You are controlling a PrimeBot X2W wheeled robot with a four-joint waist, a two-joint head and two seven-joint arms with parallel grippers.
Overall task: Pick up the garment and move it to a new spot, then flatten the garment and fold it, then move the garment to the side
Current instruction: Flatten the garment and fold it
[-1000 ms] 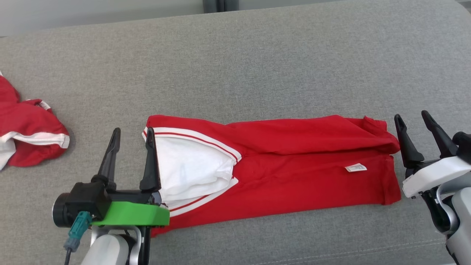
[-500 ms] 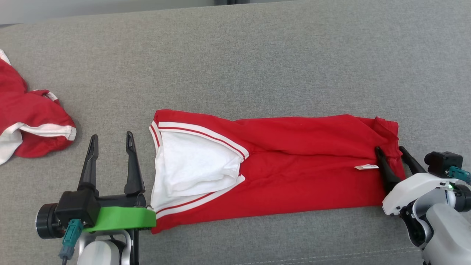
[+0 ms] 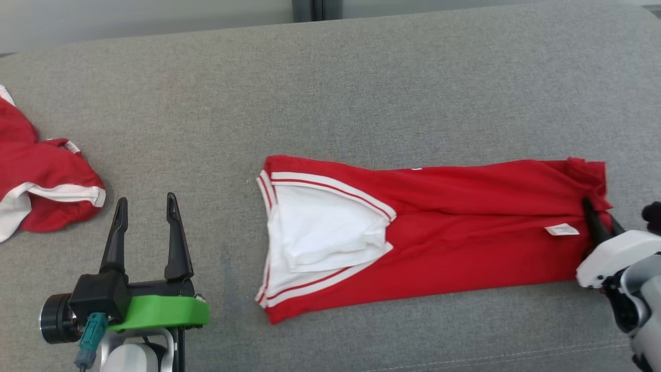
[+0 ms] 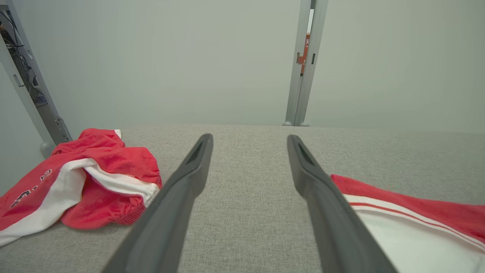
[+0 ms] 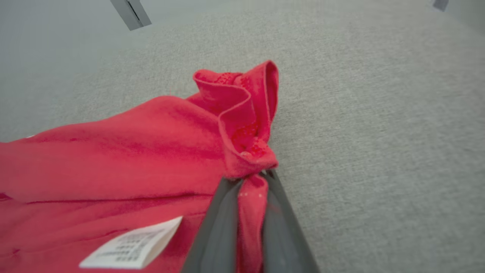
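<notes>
Hem (image 5: 242, 113) of the garment (image 3: 465, 227) is caught in the right tool (image 3: 600, 213). This tool is closed on the red cloth. In the right wrist view we see a narrow strip of it running between the two dark fingers (image 5: 219, 227), and just beyond their tips the hem is bunched into a small upright fold. A white label (image 3: 562, 229) lies on the cloth just beside this tool, on its left side.

From the right tool the garment extends flat to the left over the grey padded surface (image 3: 361, 77), toward the left tool (image 3: 146, 200). Its far end, with the white inner part (image 3: 325, 232) and the red-and-white bands, stops near the left tool but apart from it, on its right side; we see grey surface between them. The left tool stands open, its fingers spread wide over the grey surface, and it touches no cloth.

A second red garment (image 3: 41, 181), crumpled, lies to the left of the left tool and a little beyond its tips, well apart from the first one.
</notes>
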